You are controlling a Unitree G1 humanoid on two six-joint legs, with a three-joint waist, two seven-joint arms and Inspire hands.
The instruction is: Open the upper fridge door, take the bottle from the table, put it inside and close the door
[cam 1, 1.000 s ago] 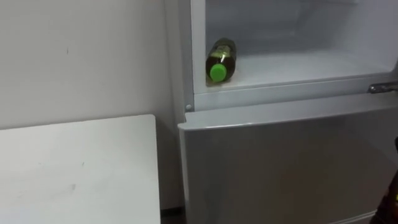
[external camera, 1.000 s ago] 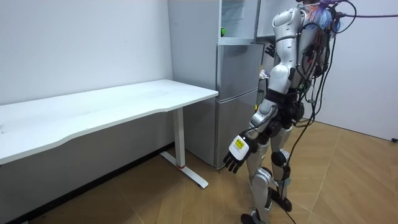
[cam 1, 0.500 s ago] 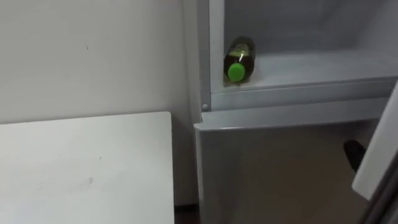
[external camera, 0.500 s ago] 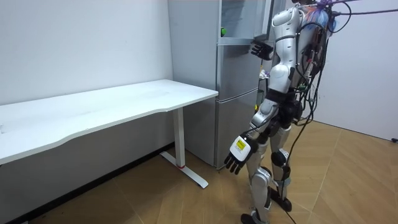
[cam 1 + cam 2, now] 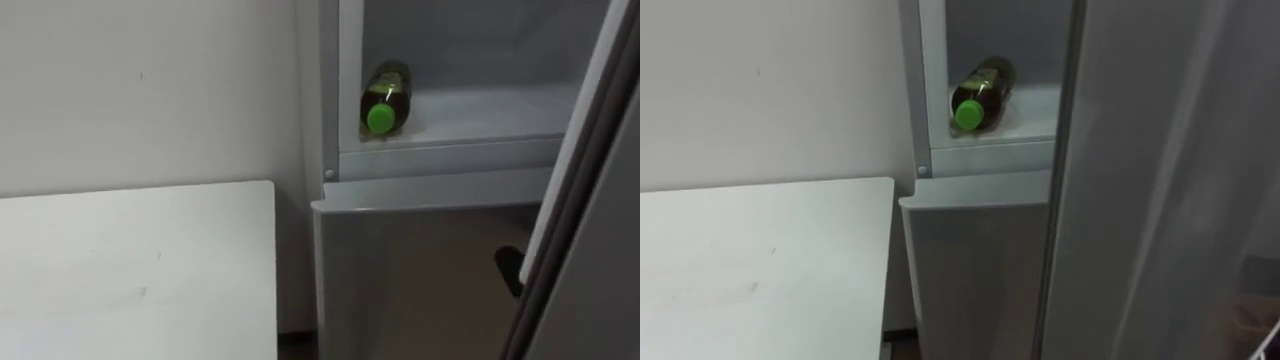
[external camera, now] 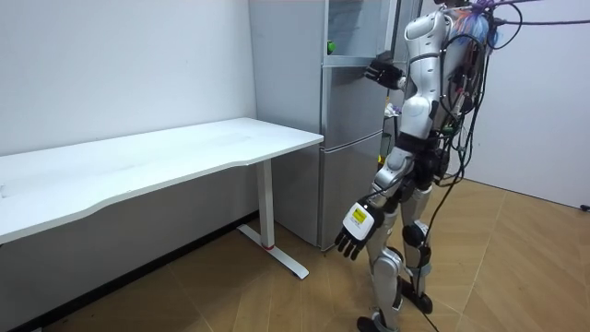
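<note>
One bottle [image 5: 385,95] lies sideways at the lip of the upper fridge [image 5: 450,152], so the door [image 5: 600,200] may knock its cap [image 5: 379,118]. The right hand [image 6: 382,70] meets the door, grip unclear; the left hand [image 6: 350,231] hangs slack.

bottle [image 5: 384,93] amber-green, bright green cap [image 5: 379,119]; fridge [image 5: 420,240] silver-grey; desk [image 5: 130,270] plain white; floor [image 6: 516,267] light wood herringbone.
</note>
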